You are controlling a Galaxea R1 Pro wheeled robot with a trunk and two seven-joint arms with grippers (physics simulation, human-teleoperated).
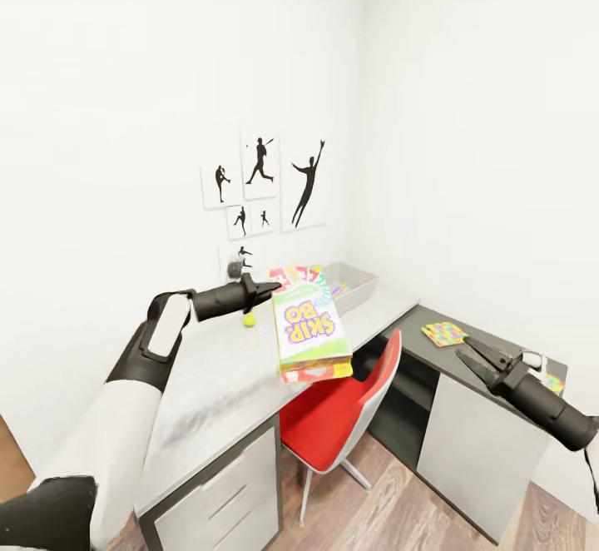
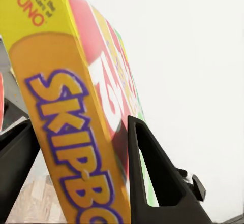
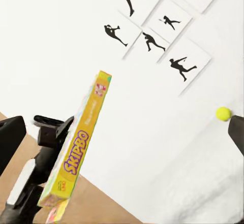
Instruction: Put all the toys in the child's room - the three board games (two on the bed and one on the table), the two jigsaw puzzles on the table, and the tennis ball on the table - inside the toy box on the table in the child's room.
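My left gripper [image 1: 268, 289] is shut on the top edge of a yellow-green Skip-Bo board game [image 1: 309, 336], which hangs over the light grey table [image 1: 208, 393]. In the left wrist view the board game [image 2: 71, 132] sits between the black fingers [image 2: 157, 178]. The tennis ball [image 1: 249, 319] lies on the table just left of the game. A jigsaw puzzle [image 1: 443, 334] lies on the lower dark section. My right gripper [image 1: 468, 349] hovers open beside it, holding nothing.
A red chair [image 1: 337, 414] stands tucked under the desk corner. White drawers [image 1: 220, 497] front the table at lower left. Black silhouette sports pictures [image 1: 262, 181] hang on the wall. A second multicoloured sheet [image 1: 554, 384] peeks out behind my right arm.
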